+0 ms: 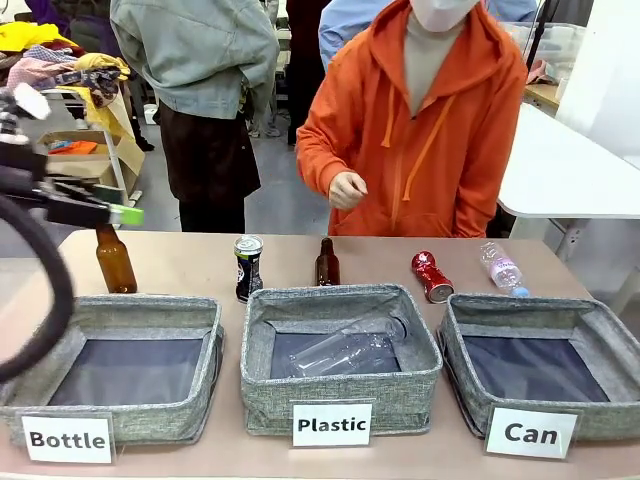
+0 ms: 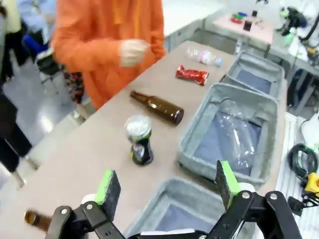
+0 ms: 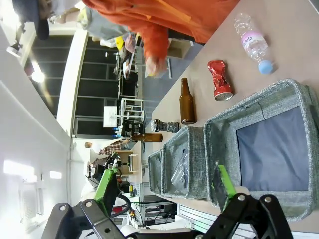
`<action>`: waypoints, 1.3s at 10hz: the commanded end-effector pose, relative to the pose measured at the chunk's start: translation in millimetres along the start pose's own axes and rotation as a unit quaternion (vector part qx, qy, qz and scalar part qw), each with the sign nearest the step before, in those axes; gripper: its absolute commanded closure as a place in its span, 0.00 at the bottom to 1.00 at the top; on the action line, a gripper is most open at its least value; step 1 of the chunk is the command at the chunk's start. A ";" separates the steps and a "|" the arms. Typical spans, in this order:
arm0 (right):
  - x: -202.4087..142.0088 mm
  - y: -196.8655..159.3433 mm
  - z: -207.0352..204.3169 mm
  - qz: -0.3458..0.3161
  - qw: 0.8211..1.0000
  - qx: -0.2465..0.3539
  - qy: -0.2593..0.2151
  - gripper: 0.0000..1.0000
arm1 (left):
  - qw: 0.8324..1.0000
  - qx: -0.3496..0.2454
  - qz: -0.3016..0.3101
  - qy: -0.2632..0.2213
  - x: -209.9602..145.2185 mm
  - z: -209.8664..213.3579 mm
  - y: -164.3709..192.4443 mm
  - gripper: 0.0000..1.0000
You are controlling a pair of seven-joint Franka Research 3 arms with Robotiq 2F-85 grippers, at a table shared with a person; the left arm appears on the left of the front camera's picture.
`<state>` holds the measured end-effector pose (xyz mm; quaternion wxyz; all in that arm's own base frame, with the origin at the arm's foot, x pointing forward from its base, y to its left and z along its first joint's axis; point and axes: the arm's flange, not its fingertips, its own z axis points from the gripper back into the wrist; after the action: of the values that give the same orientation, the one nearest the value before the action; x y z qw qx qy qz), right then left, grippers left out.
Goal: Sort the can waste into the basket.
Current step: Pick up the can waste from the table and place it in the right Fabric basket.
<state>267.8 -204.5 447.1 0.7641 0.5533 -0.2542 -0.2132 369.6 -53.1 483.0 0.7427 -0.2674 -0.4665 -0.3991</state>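
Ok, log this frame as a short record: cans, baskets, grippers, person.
cans: black can upright, red can lying dented, both on the table, neither yet sorted
Can basket: empty
Plastic basket: one clear bottle inside
left gripper: open, holding nothing
right gripper: open, holding nothing
person's hand: raised at chest height, touching nothing

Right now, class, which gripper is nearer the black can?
Left. The left gripper hangs open over the Bottle basket, well to the left of the black can; the right gripper hangs open over the Can basket, far along the row.
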 end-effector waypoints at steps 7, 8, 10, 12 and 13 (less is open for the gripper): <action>3.2 0.5 0.1 0.013 1.000 0.012 -0.005 0.00 | 0.987 -0.096 -0.126 0.040 -33.7 -101.4 -49.4 0.00; 3.2 0.5 0.1 0.013 1.000 0.012 -0.005 0.00 | 0.987 -0.096 -0.126 0.040 -33.7 -101.4 -49.4 0.00; 3.2 0.5 0.1 0.013 1.000 0.012 -0.005 0.00 | 0.987 -0.096 -0.126 0.040 -33.7 -101.4 -49.4 0.00; 3.2 0.5 0.1 0.013 1.000 0.012 -0.005 0.00 | 0.984 -0.105 -0.135 0.053 -32.6 -116.5 -27.4 0.00; 3.2 0.5 0.1 0.013 1.000 0.012 -0.005 0.00 | 0.979 -0.122 -0.159 0.043 -36.1 -129.0 -11.7 0.00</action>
<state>267.5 -204.8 447.0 0.7639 0.5533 -0.2544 -0.2135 385.9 -148.0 405.5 0.6726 -0.2544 -0.4176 -0.5554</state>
